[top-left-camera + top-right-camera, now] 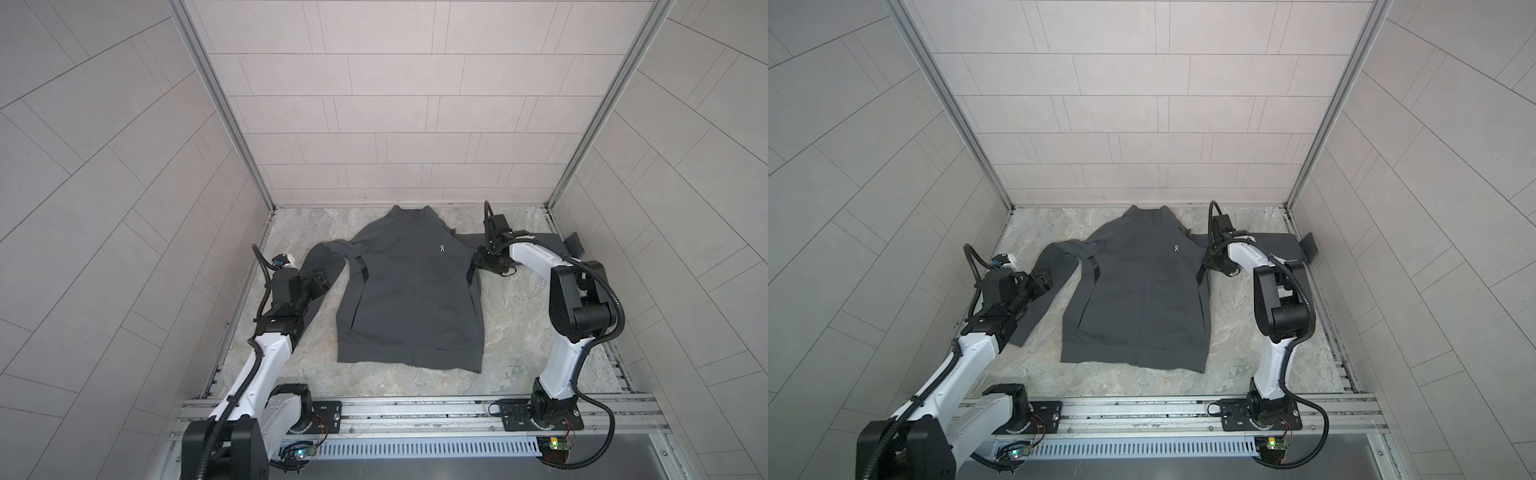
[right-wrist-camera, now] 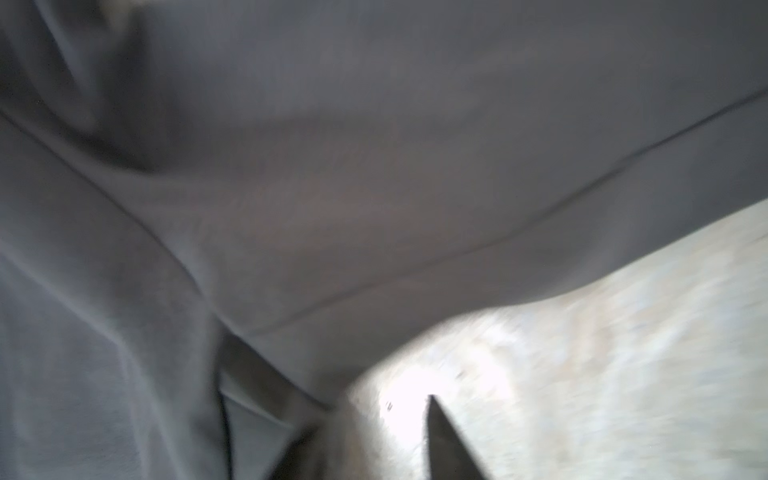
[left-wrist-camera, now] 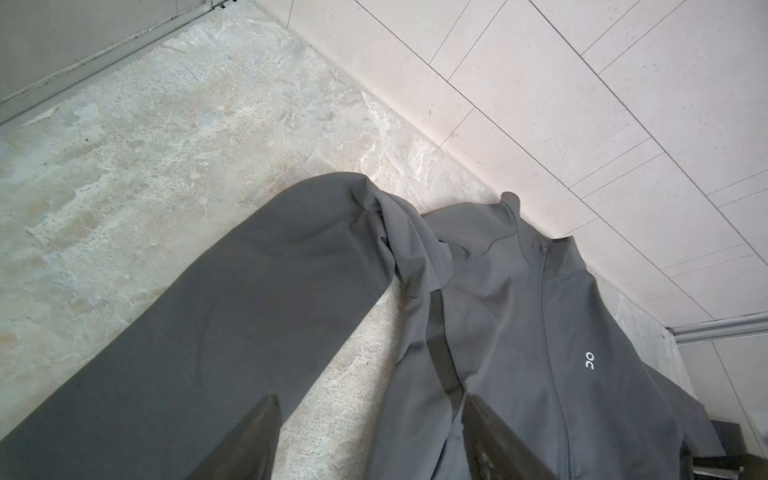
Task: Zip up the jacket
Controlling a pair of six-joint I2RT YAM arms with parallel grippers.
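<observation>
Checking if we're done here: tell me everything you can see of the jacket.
The jacket is dark charcoal fabric, lying flat, front up, on the marbled table, collar toward the back wall. Stand-up collar, small white chest logo, matte dark underarm strips. The front zip looks closed from hem to collar. One sleeve angles toward the robot under the open left gripper; the other stretches sideways, with the open right gripper at its underarm, gripping nothing.

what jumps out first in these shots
A dark charcoal-grey fabric jacket lies flat, front up, zipper seemingly closed, in the middle of the grey marbled table, collar toward the back wall. The left gripper hangs open by one sleeve; the right gripper, jaws apart, sits low by the other sleeve's armpit.
</observation>
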